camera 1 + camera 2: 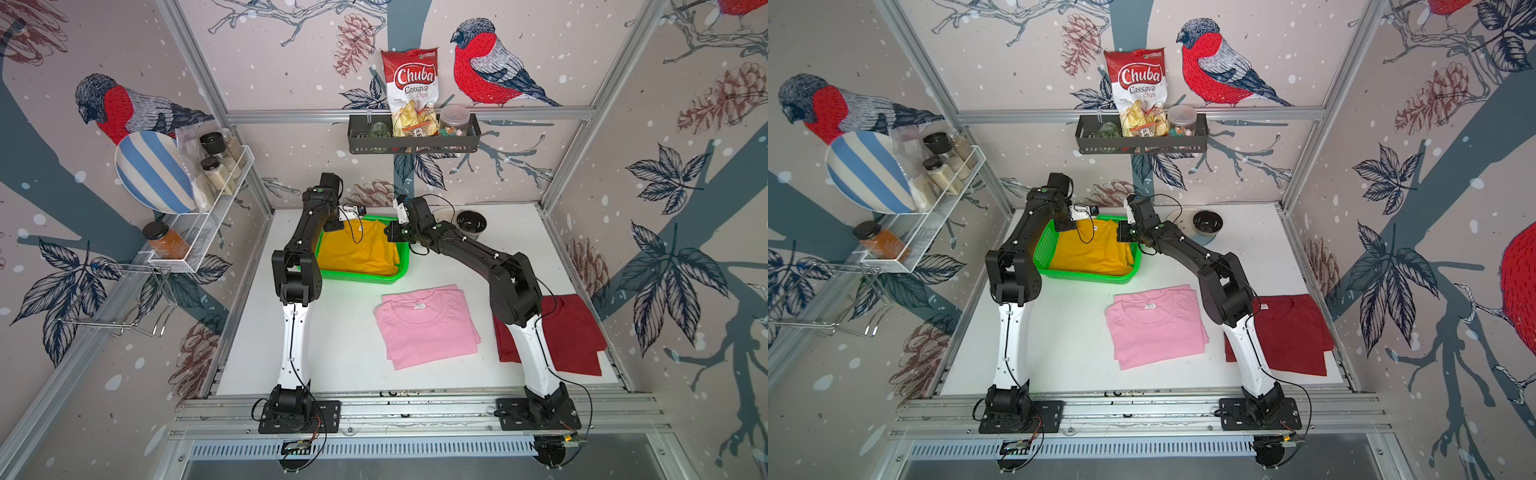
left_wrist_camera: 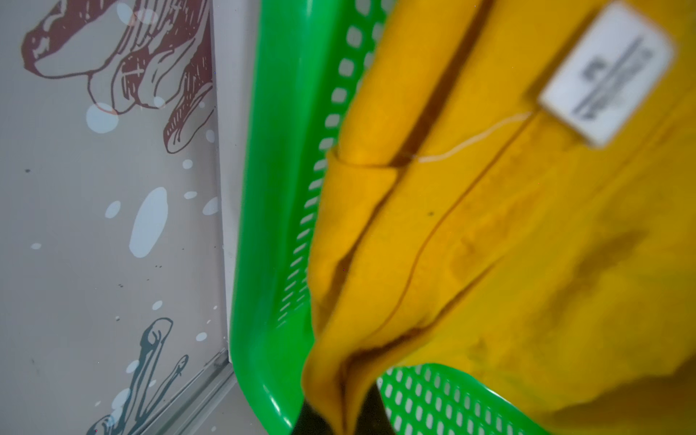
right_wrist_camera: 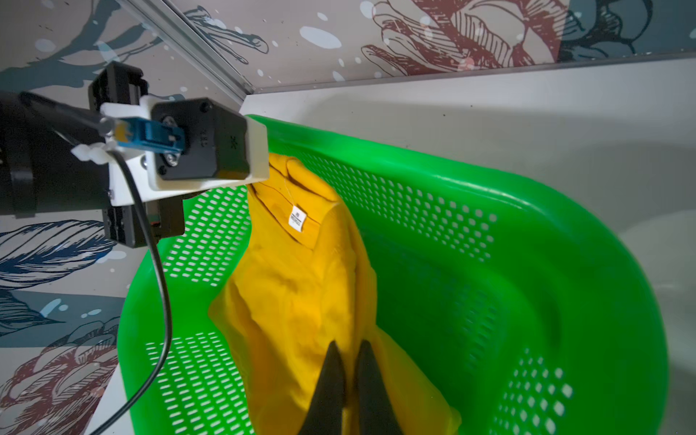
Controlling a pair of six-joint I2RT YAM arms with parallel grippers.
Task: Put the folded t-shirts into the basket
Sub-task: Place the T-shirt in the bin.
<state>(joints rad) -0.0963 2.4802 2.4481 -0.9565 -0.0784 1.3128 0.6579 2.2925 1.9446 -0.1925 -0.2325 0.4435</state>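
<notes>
Over basket [image 1: 361, 276], arms [image 1: 297, 232] bowed, jaws pinching shirt [image 1: 357, 253]

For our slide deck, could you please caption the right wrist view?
The right tool pinches a fold of the mustard yellow t-shirt lying in the green basket.

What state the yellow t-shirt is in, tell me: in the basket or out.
In, not yet released: the mustard yellow t-shirt sits inside the green basket, with left gripper and right gripper shut on it.

Bright; wrist close-up seemingly blurry
</notes>
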